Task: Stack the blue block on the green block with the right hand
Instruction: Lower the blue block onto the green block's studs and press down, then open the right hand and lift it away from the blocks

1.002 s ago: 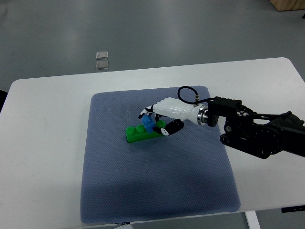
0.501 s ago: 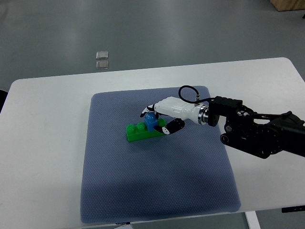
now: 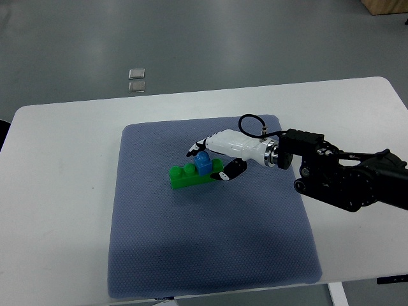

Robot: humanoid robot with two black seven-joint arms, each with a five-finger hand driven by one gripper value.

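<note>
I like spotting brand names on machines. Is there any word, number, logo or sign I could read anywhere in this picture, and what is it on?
None can be read: the right hand, its black arm, the blue block, green block, grey mat and white table show no legible print.

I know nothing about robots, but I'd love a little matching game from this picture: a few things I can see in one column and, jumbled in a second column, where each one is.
Things:
1. blue block
2. green block
3. right robot hand
4. blue-grey mat

Places:
A. spread flat on the white table
B. lying directly on the mat
C. sitting on top of the green block, toward its right end
D. reaching in from the right, fingers around the blue block

Pairs: 1-C, 2-B, 3-D, 4-A
</note>
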